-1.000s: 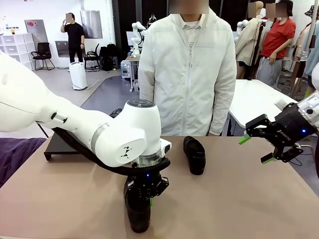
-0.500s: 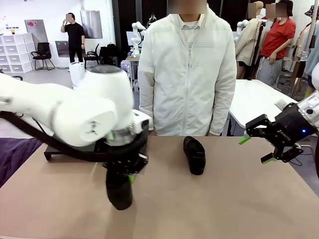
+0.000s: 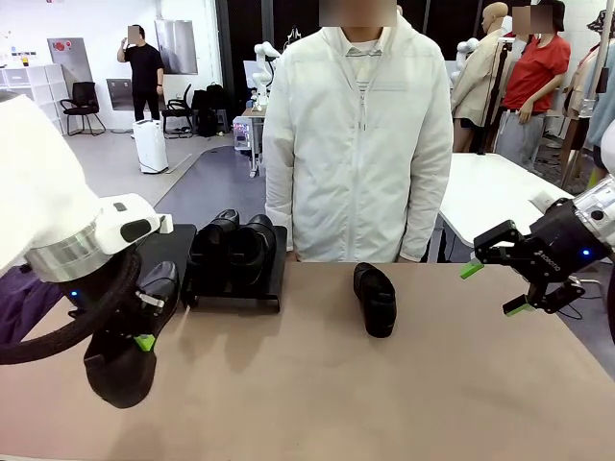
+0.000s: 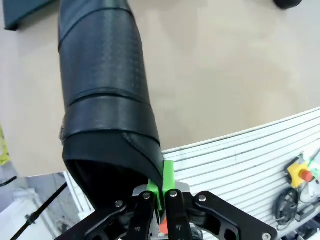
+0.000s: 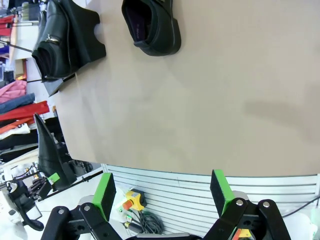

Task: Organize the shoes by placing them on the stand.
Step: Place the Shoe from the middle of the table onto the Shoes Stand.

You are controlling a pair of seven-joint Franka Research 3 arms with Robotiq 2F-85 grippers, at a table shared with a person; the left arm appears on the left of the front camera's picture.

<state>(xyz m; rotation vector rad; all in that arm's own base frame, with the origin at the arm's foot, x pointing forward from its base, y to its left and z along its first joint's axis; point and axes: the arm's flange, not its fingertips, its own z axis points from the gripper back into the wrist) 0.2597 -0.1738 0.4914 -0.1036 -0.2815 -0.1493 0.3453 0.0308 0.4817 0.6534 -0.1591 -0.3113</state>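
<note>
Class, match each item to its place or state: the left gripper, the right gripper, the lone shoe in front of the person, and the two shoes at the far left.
Column one:
1. left gripper
2. right gripper
3. lone shoe
4. two shoes

Column two:
A. open, holding nothing
B. on the stand
C. shut on the lifted shoe
D. lying on the bare table

Pairs: 1-C, 2-A, 3-D, 4-B
</note>
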